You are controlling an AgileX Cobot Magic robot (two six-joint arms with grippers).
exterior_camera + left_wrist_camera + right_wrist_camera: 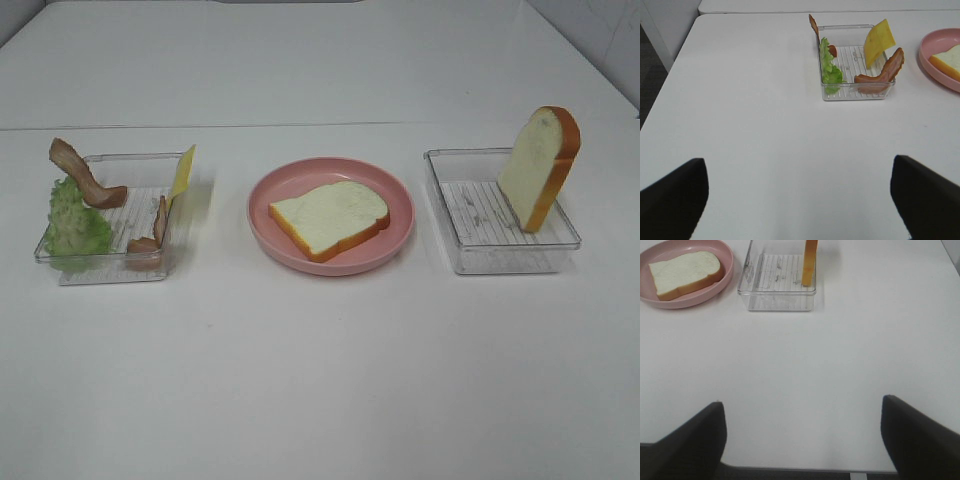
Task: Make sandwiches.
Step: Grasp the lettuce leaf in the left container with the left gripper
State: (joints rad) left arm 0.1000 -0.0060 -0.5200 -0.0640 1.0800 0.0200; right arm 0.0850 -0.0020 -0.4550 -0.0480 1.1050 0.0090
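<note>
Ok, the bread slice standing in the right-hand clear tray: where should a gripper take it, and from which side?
Take the bread slice by its rounded top end, probably from above, jaws across the two flat faces. It stands on edge, tilted toward the clear tray's right wall, so its top rises free above the rim.

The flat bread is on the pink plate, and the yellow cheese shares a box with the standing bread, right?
No: the yellow cheese slice leans in the left clear plastic tray with the green lettuce and brown bacon strips; the exterior high view shows it. The rest is right.
</note>
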